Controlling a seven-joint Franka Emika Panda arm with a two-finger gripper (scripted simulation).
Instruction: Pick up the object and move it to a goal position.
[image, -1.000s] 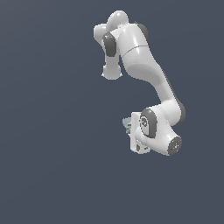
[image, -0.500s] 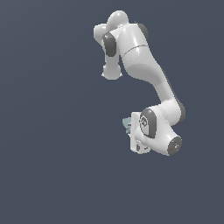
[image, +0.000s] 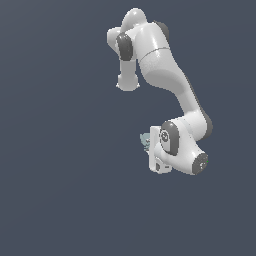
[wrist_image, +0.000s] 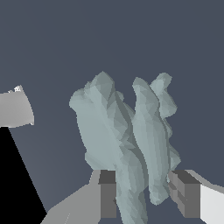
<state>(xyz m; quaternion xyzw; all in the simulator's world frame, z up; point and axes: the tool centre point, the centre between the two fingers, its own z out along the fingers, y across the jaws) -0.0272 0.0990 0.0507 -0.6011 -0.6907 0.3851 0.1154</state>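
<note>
The object (wrist_image: 118, 135) is a pale teal-grey lumpy item with several ridged lobes. In the wrist view it fills the space between my two dark fingers (wrist_image: 107, 194) and reaches well past their tips. My gripper (wrist_image: 146, 194) is shut on its lower end. In the exterior view the object (image: 144, 140) shows as a small teal lump sticking out toward the exterior view's left from the white hand. The gripper (image: 149, 142) itself is mostly hidden there behind the hand and wrist.
The white arm (image: 165, 70) curves down from the exterior view's upper middle to the wrist (image: 180, 150). Plain dark blue-grey ground lies all around. A grey patch (wrist_image: 15, 109) and a black wedge sit at the wrist view's edge.
</note>
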